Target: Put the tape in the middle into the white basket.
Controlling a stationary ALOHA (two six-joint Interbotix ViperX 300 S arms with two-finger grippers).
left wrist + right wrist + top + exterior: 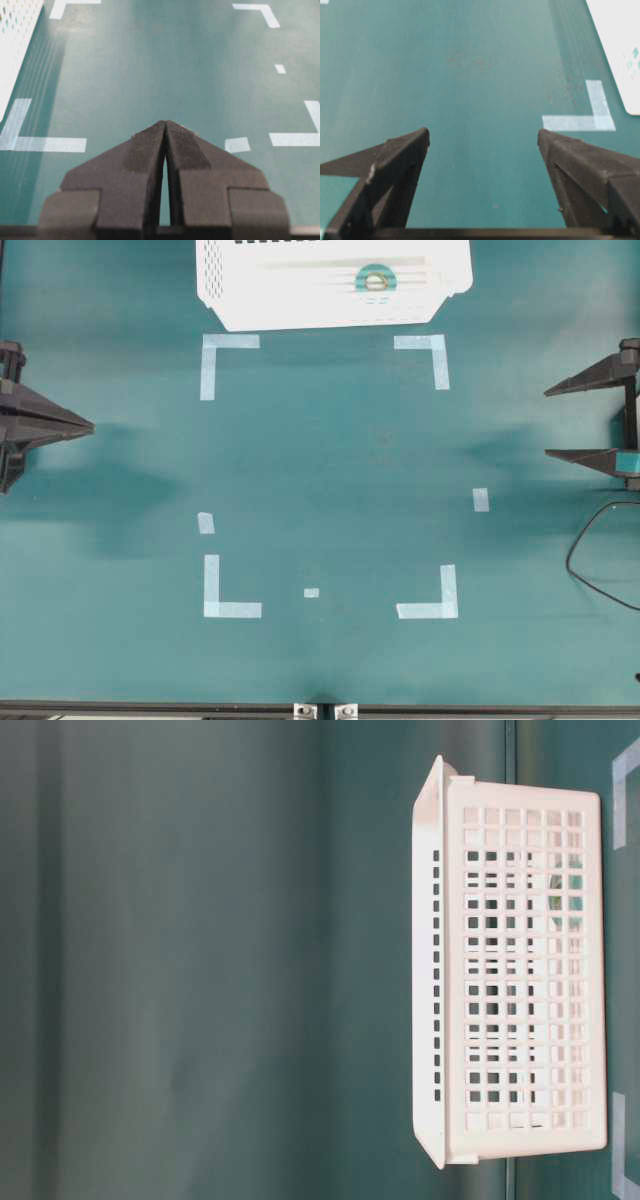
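The tape (376, 280) lies flat on the ribbed floor of the basket (240, 300), toward the basket's right half in the overhead view, its tan core hole facing up; it touches no gripper. The basket sits at the far edge of the green table (330, 470), just beyond the two far corner marks (428, 352) of pale tape, and partly runs out of the top of the overhead view. In the table-level view the basket (520, 980) fills the right side with its perforated wall toward the camera; the tape can be made out through the holes there. The left gripper (88, 426) sits at the left edge of the table, well apart from the basket, with its two fingers pressed together to a point and nothing between them; the left wrist view confirms this, the pads (145, 155) meeting along a thin seam above bare table. The right gripper (548, 422) sits at the right edge, likewise well apart from the basket, its fingers spread wide and holding nothing; the right wrist view shows the two fingers (395, 165) far apart with only table and one corner mark (590, 117) beyond them, and a corner of the basket (620, 45) at upper right. A black cable (590, 550) loops on the table near the right arm. The marked square in the middle of the table holds only small pale strips (311, 592).
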